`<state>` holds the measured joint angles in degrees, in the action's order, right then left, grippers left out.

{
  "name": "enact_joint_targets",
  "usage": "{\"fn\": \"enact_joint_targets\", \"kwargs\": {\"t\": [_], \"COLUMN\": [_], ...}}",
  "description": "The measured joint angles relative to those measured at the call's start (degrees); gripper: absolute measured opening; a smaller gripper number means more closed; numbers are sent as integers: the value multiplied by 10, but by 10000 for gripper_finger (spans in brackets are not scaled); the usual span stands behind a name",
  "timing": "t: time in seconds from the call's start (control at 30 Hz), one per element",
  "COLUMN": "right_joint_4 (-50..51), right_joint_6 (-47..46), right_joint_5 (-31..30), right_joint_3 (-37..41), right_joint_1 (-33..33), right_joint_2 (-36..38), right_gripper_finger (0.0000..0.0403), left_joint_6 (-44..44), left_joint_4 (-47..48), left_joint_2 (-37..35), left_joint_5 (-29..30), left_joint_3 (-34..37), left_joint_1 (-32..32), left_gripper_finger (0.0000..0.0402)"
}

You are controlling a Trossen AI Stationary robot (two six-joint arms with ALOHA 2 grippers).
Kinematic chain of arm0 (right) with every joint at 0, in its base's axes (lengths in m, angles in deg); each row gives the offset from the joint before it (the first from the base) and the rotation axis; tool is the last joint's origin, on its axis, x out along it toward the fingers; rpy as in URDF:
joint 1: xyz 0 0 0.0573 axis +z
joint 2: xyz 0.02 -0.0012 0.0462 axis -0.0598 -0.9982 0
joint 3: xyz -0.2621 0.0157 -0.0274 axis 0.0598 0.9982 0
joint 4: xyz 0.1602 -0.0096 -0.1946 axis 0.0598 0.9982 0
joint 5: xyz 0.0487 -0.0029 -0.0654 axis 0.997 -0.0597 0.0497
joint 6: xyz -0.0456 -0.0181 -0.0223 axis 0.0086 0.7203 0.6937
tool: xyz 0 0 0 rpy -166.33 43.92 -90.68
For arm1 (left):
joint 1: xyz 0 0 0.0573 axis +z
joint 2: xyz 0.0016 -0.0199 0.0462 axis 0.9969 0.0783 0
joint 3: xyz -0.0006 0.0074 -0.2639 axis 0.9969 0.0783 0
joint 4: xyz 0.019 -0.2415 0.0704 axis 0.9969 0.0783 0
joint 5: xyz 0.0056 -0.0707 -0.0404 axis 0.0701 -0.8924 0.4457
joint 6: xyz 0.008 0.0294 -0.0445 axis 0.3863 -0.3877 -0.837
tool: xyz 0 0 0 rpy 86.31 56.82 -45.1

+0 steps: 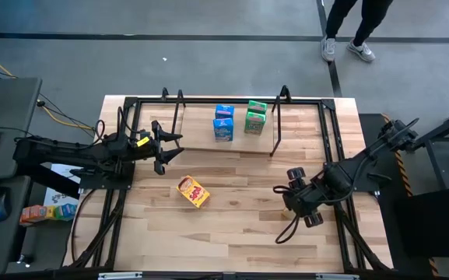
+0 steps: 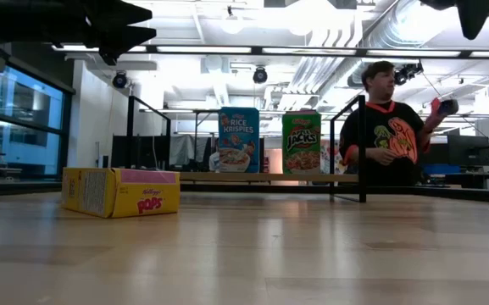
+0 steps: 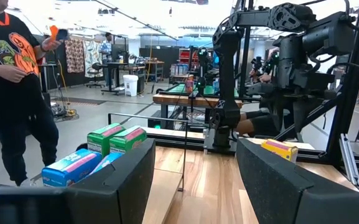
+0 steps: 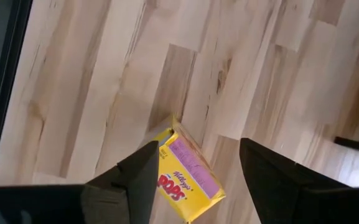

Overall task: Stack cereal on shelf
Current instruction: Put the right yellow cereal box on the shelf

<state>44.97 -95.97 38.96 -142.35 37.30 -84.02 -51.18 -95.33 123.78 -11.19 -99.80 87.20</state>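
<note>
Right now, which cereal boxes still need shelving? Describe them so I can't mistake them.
Start at the shelf at the table's far edge. Come toward the near edge to the bare tabletop between the two arms: one yellow Pops box lies flat there and another stands upright under the right gripper, while two blue boxes and two green boxes stand upright on the shelf.

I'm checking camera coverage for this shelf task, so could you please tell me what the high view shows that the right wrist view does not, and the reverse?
Only the high view shows the shelf with blue boxes and green boxes standing on it, the left gripper open beside the shelf, and the right arm. Only the right wrist view shows the purple panel and POPS lettering close up, framed between the right gripper, open. Both show a yellow box on the table, but not the same one.
</note>
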Motion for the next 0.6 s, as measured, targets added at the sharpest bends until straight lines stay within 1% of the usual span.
{"fn": "enact_joint_targets", "kwargs": {"t": [0.33, 0.6], "right_joint_4": [0, 1], "right_joint_6": [56, 55], "right_joint_5": [6, 10], "right_joint_3": [0, 0], "right_joint_1": [0, 0], "right_joint_2": [0, 0], "right_gripper_finger": [204, 204], "left_joint_6": [0, 0], "left_joint_4": [0, 0], "left_joint_2": [0, 0], "left_joint_5": [0, 0], "left_joint_3": [0, 0], "left_joint_1": [0, 0], "left_gripper_finger": [218, 218]}}
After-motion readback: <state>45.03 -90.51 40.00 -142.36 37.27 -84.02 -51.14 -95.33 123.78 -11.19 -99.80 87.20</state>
